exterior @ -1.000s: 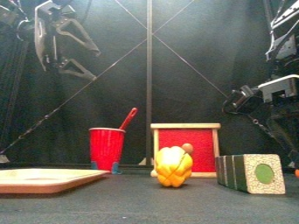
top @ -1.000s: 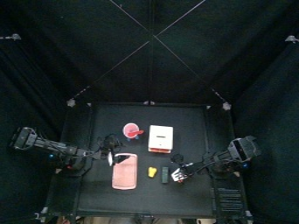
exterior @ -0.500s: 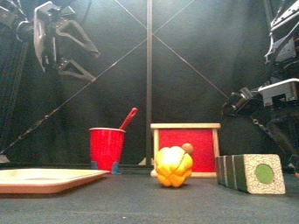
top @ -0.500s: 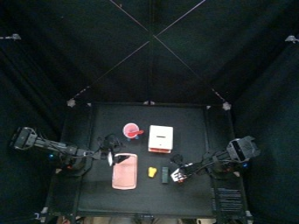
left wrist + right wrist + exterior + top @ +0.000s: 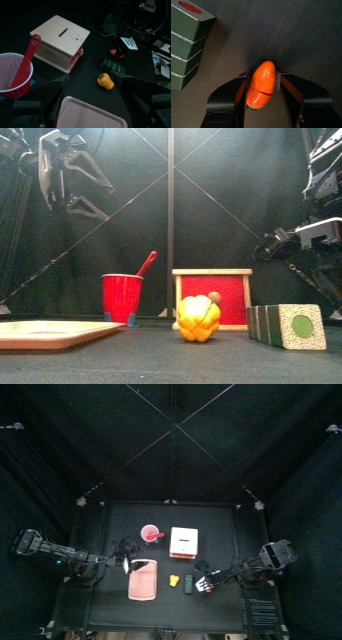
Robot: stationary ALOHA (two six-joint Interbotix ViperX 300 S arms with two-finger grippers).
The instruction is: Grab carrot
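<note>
Right gripper (image 5: 262, 97) is low over the table (image 5: 298, 35), and the carrot (image 5: 261, 84) lies exactly between its two jaws. One jaw stands on each long side of the carrot, very close to it, but I cannot tell if they press it already; the jaws are not fully closed. The carrot is slim and orange-red, with its pointed end away from the wrist and a small green end near the wrist. It rests on the dark table surface.

Just beside the carrot, a little ahead of the gripper, stands a green box (image 5: 188, 40) with light stripes and a red round mark on its top. They are near but do not touch.

From above, the right gripper (image 5: 214, 577) sits at the right part of the table, near the front edge. From the front, the carrot is out of view past the right edge.

Left gripper (image 5: 80, 178) hangs high on the left side, well apart from the carrot. Its jaws look spread and hold nothing.

In the left wrist view I see a wooden box (image 5: 60, 40), a red cup (image 5: 15, 75) with a red spoon (image 5: 28, 60) in it, a yellow pepper (image 5: 105, 81), and a pink tray (image 5: 90, 112). Far across the table a small orange spot (image 5: 113, 51) shows by the right gripper; it seems to be the carrot.
</note>
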